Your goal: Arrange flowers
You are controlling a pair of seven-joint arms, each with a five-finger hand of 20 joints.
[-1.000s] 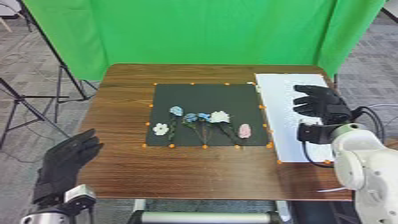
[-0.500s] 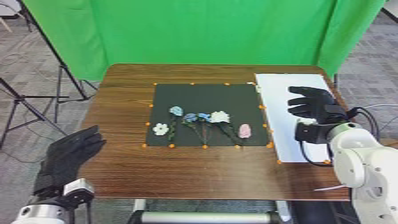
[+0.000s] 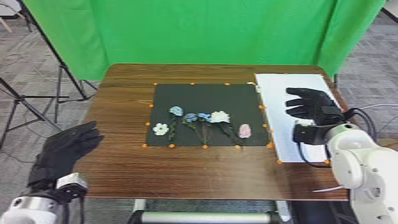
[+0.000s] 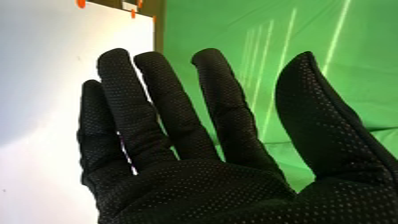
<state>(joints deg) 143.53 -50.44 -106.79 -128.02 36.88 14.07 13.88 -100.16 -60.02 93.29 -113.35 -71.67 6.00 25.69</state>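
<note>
The right robot hand (image 3: pixel 311 105) is hovering, spread, above a white rectangular sheet (image 3: pixel 289 132); blue, white and pink flowers (image 3: pixel 218 117) are lying leftward.

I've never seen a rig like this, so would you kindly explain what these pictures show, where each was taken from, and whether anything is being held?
This is a robot with two white arms, each ending in a black-gloved hand. The head view looks forward and down at the brown table; the wrist view comes from a camera on the right arm, looking along its own fingers. On a dark mat lie blue flowers, white flowers and a pink flower; a white sheet lies to the right. The right hand is open over that sheet and the left hand is by the table's left edge, both holding nothing.
</note>
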